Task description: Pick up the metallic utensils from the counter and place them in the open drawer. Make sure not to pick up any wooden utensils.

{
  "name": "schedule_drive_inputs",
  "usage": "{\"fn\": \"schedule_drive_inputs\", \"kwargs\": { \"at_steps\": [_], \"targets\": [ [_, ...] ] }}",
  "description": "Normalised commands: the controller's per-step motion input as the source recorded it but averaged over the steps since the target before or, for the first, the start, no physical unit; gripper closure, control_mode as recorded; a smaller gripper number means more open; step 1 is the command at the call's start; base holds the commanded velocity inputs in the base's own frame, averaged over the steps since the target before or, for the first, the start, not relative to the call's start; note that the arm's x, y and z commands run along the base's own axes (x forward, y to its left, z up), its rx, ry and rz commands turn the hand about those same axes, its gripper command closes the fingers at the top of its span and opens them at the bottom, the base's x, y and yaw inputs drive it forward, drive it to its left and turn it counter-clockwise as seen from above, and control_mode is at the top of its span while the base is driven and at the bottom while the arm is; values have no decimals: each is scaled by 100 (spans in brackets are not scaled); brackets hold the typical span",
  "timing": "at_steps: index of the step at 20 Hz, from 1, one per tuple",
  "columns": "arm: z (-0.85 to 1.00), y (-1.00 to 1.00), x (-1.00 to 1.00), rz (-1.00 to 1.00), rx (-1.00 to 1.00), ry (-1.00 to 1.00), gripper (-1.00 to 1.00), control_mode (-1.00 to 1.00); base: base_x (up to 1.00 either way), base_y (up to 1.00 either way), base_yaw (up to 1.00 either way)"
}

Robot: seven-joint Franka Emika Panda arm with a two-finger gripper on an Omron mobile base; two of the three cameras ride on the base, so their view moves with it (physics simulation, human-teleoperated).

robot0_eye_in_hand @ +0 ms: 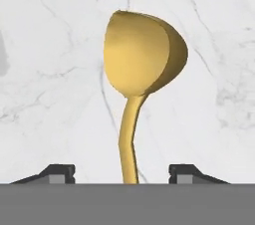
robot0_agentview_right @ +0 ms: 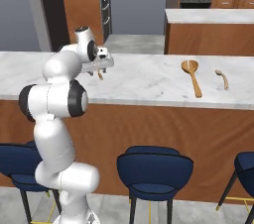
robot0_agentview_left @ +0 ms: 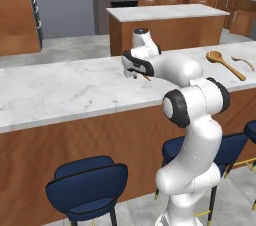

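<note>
Your hand (robot0_eye_in_hand: 122,174) hangs low over the marble bench (robot0_agentview_left: 60,90), its jaws apart either side of the gold spoon's (robot0_eye_in_hand: 142,64) thin handle and gripping nothing yet. Keep the handle centred, close squarely, and leave the wooden spoon (robot0_agentview_right: 192,77) well alone.

Arm reaches over the counter (robot0_agentview_left: 75,90), gripper (robot0_agentview_left: 133,73) low on the marble near the middle; jaw gap hard to read here. Thin gold handle (robot0_agentview_left: 146,77) pokes out just beside it. Wooden spoon (robot0_agentview_left: 225,63) far right, small tan utensil (robot0_agentview_left: 243,62) next to it. Blue stools (robot0_agentview_left: 87,185) below.
</note>
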Motion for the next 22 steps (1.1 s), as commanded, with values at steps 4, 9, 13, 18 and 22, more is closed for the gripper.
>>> {"fn": "schedule_drive_inputs", "kwargs": {
  "at_steps": [4,9,13,18,22],
  "targets": [
    [-100,-10,-7,0,-25,18,100,-100,0,0,0],
    [-100,-44,-36,0,-8,18,100,-100,0,0,0],
    [-95,-74,-56,-3,2,8,100,-100,0,0,0],
    [-17,-67,-90,-11,21,-4,100,-100,0,0,0],
    [47,-60,-100,-18,35,-18,100,-100,0,0,0]
  ]
}}
